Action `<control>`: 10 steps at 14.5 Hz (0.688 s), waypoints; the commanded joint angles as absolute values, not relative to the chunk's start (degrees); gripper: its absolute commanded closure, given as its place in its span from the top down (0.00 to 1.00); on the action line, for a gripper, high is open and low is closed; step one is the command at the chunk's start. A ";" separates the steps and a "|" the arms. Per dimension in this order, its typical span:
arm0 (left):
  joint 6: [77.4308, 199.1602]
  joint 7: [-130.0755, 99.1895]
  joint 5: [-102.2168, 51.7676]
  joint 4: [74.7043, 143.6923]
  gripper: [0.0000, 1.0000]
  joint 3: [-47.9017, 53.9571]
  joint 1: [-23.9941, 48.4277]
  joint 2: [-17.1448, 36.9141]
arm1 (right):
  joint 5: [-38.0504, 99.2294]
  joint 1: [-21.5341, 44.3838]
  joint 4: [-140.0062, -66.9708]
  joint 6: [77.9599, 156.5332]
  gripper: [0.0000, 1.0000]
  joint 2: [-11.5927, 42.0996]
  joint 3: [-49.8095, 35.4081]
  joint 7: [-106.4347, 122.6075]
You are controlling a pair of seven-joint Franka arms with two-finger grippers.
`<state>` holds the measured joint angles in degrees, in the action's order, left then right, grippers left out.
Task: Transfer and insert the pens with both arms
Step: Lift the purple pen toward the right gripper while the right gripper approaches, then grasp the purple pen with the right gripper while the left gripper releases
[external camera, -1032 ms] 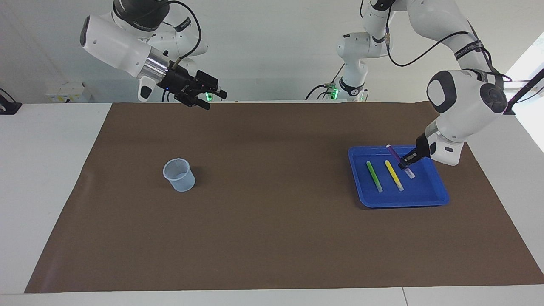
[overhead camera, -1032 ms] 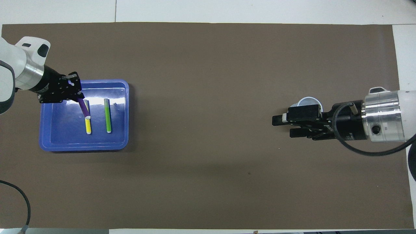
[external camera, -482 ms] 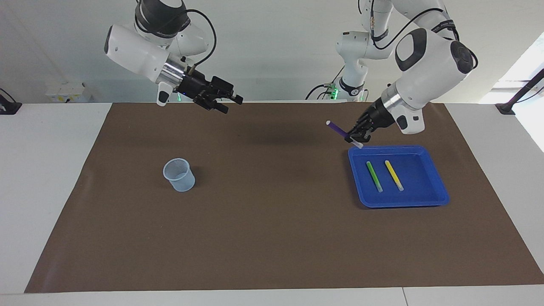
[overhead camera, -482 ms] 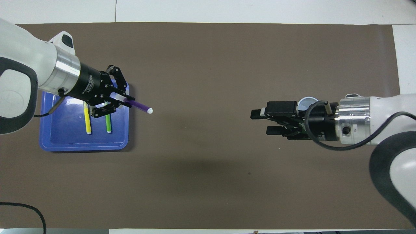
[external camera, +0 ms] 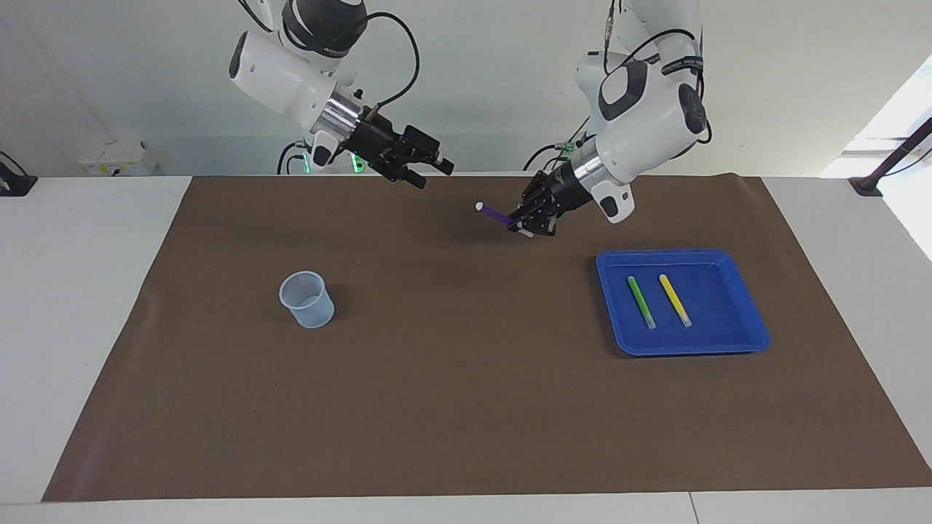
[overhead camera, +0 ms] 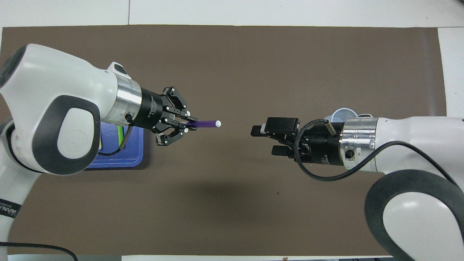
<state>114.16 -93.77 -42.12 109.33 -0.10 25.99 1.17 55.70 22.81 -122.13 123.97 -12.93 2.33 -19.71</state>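
Progress stands at the first handover, by the look of it; none of the three pens has reached the cup (external camera: 306, 298), which stands empty on the brown mat (external camera: 466, 407) toward the right arm's end of the table. The left gripper (external camera: 521, 225) is clamped on the purple pen (external camera: 495, 213) and holds it up in the air over the middle of the mat, tilted, its pale tip pointing up and toward the right arm; in the overhead view the pen sticks out from between the closed fingertips. The right gripper (external camera: 429, 172) hangs high over the middle of the mat with its fingers spread apart and nothing between them, facing the pen's tip but clear of it; a gap separates the two.

The green pen (external camera: 641, 302) and the yellow pen (external camera: 675, 299) lie side by side, apart from each other, in the blue tray (external camera: 750, 342) toward the left arm's end of the table; neither is touched.

Left to do, judging from this: the right gripper takes the purple pen and drops it into the cup; then the same for the other two.
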 commanded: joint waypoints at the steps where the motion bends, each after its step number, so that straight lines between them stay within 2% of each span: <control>1: 116.19 -96.93 -44.82 113.38 0.00 -1.05 26.46 -2.37 | 57.13 22.59 -123.58 128.13 1.00 -12.76 -0.17 -20.22; 6: 119.17 -100.98 -46.32 113.38 0.00 -1.05 30.40 -2.46 | 57.04 22.50 -122.52 132.79 1.00 -9.32 -4.12 -19.51; 9: 121.29 -102.39 -46.32 113.73 0.00 -1.05 31.46 -2.46 | 57.04 22.59 -120.59 132.98 1.00 -7.74 -4.22 -19.69; 10: 121.38 -102.39 -46.41 113.73 0.00 -1.05 31.46 -2.46 | 57.04 22.50 -120.41 132.89 0.96 -7.65 -4.22 -19.69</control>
